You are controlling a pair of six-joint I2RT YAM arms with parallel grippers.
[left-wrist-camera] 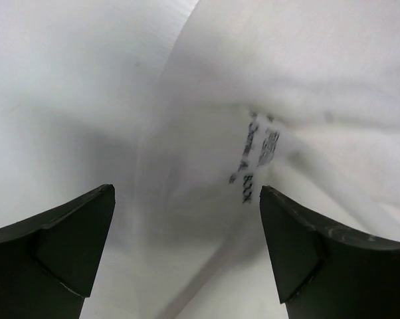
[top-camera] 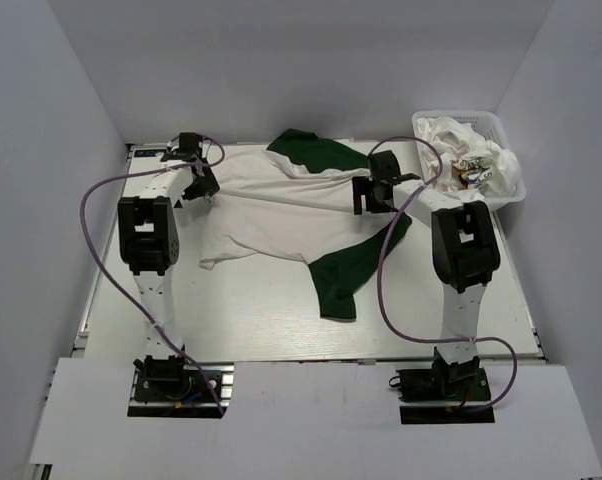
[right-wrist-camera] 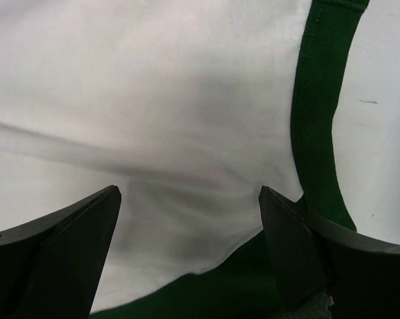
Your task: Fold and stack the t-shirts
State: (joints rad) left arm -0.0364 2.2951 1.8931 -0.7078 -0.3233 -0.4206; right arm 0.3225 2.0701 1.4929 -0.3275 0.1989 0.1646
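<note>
Left fingers were spread wide, pinching nothing, over the white body of a t-shirt, its black print between them. Right fingers were spread too, over white cloth beside a dark green sleeve. That t-shirt lay crumpled across the far half of the counter, one green sleeve trailing toward the middle. More t-shirts sat heaped in a white basket at the far right corner.

Robot lab: white-walled booth, bench-bolted arms.
</note>
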